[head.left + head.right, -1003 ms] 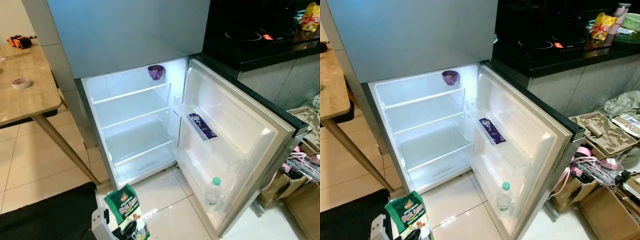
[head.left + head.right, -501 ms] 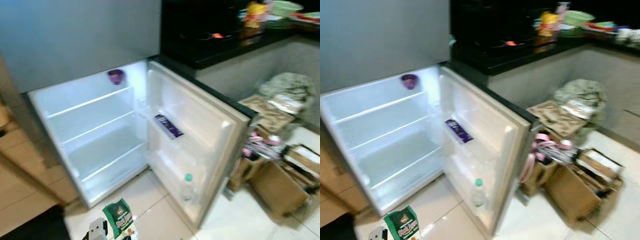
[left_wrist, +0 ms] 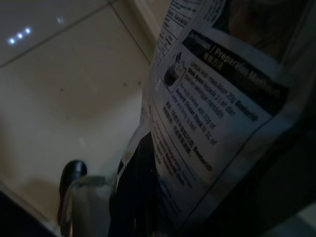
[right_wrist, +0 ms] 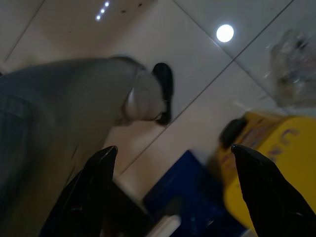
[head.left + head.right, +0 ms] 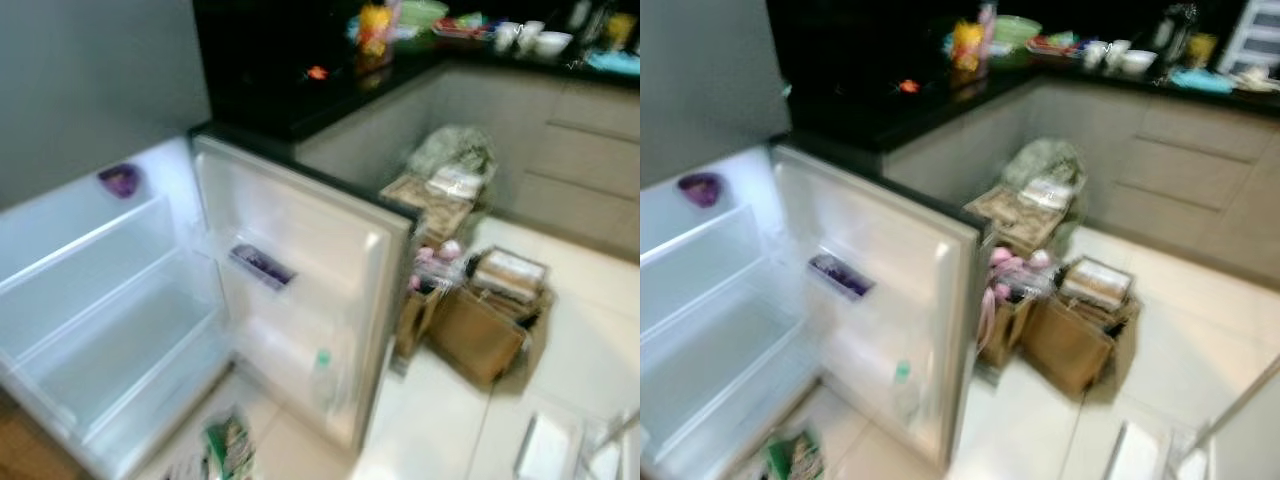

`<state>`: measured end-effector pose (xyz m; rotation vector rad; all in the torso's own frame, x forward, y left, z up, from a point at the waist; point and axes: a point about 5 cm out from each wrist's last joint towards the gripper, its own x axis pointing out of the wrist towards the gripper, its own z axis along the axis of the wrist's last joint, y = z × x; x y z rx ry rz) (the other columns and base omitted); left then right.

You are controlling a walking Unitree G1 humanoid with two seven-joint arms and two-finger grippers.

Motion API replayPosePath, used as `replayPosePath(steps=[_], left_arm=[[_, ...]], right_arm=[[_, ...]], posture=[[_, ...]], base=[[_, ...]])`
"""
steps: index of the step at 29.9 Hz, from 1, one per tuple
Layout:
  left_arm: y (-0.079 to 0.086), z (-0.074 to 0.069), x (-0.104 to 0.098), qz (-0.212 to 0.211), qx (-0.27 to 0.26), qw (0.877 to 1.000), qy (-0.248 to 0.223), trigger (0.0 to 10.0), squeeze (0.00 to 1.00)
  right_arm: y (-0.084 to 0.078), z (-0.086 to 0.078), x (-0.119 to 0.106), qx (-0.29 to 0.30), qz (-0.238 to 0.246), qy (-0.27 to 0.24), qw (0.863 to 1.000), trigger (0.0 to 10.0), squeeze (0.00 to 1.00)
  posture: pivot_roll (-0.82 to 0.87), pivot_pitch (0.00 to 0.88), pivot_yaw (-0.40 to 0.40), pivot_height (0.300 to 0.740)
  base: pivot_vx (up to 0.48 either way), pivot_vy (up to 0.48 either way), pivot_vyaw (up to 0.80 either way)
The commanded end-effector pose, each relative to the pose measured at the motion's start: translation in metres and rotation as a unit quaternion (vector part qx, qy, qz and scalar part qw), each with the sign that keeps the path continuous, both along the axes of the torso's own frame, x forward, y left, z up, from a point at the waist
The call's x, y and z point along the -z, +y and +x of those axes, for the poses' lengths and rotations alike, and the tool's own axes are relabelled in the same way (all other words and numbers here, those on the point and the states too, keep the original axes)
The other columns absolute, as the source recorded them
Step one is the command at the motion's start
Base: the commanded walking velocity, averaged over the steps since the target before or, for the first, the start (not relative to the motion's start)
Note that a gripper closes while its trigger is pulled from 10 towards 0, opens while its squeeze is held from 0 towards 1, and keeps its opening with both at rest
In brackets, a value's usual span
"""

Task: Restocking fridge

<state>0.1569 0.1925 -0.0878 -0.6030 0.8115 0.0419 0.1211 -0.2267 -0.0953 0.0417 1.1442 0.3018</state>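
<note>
Currently, keep your left hand (image 3: pixel 143 197) clamped on the green packet (image 5: pixel 229 447), held low before the open fridge (image 5: pixel 100 330) ready for shelving, while your right hand (image 4: pixel 173 187) hangs wide open and idle over the floor (image 4: pixel 197 98).

The packet (image 3: pixel 222 103) held close against the left tool carries printed text: a dark band with a heading that seems to read "Preparation Method", though it is dim and partly cut off. Beneath it run several lines of small print beside a little drawing of a bowl, too faint to read. The yellow object (image 4: pixel 276 158) near the right tool bears blurred, unreadable letters.
</note>
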Motion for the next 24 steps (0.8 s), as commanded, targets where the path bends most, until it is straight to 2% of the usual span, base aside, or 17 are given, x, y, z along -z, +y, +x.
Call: replayPosePath(steps=[1, 2, 3, 5, 10, 12, 14, 15, 17, 19, 21, 22, 23, 24], left_arm=[[0.004, 0.007, -0.004, 0.009, -0.004, 1.000, -0.016, 10.0, 0.00], [0.004, 0.010, -0.005, 0.010, -0.005, 1.000, -0.022, 10.0, 0.00], [0.007, 0.015, -0.008, 0.012, -0.012, 0.999, -0.035, 10.0, 0.00], [0.011, 0.023, -0.013, 0.018, -0.020, 0.998, -0.051, 10.0, 0.00], [0.017, 0.032, -0.019, 0.019, -0.034, 0.997, -0.069, 10.0, 0.00], [0.020, 0.039, -0.024, 0.015, -0.040, 0.995, -0.087, 10.0, 0.00], [0.022, 0.047, -0.029, 0.014, -0.035, 0.994, -0.106, 10.0, 0.00], [0.022, 0.047, -0.029, 0.014, -0.035, 0.994, -0.106, 10.0, 0.00], [0.023, 0.048, -0.031, 0.014, -0.032, 0.993, -0.111, 10.0, 0.00], [0.025, 0.048, -0.031, 0.014, -0.031, 0.993, -0.112, 10.0, 0.00], [0.026, 0.047, -0.031, 0.014, -0.031, 0.993, -0.112, 10.0, 0.00], [0.026, 0.047, -0.031, 0.014, -0.032, 0.993, -0.112, 10.0, 0.00], [0.027, 0.047, -0.031, 0.014, -0.032, 0.993, -0.112, 10.0, 0.00], [0.027, 0.047, -0.031, 0.014, -0.032, 0.993, -0.112, 10.0, 0.00]], right_arm=[[0.005, 0.013, -0.005, -0.011, 0.027, -0.027, 0.999, 10.0, 0.00], [0.008, 0.016, -0.007, -0.016, 0.042, -0.034, 0.998, 10.0, 0.00], [0.014, 0.023, -0.010, -0.027, 0.082, -0.046, 0.995, 10.0, 0.00], [0.021, 0.035, -0.017, -0.045, 0.131, -0.069, 0.988, 10.0, 0.00], [0.025, 0.048, -0.026, -0.052, 0.174, -0.090, 0.979, 10.0, 0.00], [0.029, 0.056, -0.033, -0.078, 0.217, -0.101, 0.968, 10.0, 0.00], [0.035, 0.059, -0.040, -0.146, 0.262, -0.092, 0.949, 10.0, 0.00], [0.035, 0.059, -0.040, -0.146, 0.262, -0.092, 0.949, 10.0, 0.00], [0.037, 0.058, -0.044, -0.181, 0.289, -0.084, 0.936, 10.0, 0.00], [0.036, 0.057, -0.045, -0.206, 0.288, -0.075, 0.932, 10.0, 0.00], [0.035, 0.058, -0.044, -0.208, 0.276, -0.073, 0.935, 10.0, 0.00], [0.035, 0.059, -0.043, -0.205, 0.263, -0.073, 0.940, 10.0, 0.00], [0.032, 0.062, -0.041, -0.188, 0.227, -0.079, 0.952, 10.0, 0.00], [0.032, 0.062, -0.041, -0.188, 0.227, -0.079, 0.952, 10.0, 0.00]], posture=[[-0.09, 0.043, 0.012, 0.740], [-0.09, 0.043, 0.012, 0.740], [-0.09, 0.042, 0.011, 0.740], [-0.09, 0.042, 0.011, 0.740], [-0.09, 0.039, 0.013, 0.740], [-0.09, 0.037, 0.014, 0.740], [-0.09, 0.036, 0.012, 0.740], [-0.09, 0.036, 0.012, 0.740], [-0.09, 0.036, 0.012, 0.740], [-0.09, 0.035, 0.012, 0.740], [-0.09, 0.035, 0.012, 0.740], [-0.09, 0.035, 0.012, 0.740], [-0.09, 0.035, 0.012, 0.740], [-0.09, 0.035, 0.012, 0.740]], base=[[0.000, 0.000, 0.00], [0.000, 0.000, 0.00], [0.000, 0.000, 0.00], [0.000, 0.000, 0.00], [0.000, 0.000, 0.00], [0.000, 0.000, 0.00], [0.000, 0.000, 0.00], [0.000, 0.000, 0.00], [0.000, 0.000, 0.00], [0.000, 0.000, 0.00], [0.000, 0.000, 0.00], [0.000, 0.000, 0.00], [0.000, 0.000, 0.00], [0.000, 0.000, 0.00]])
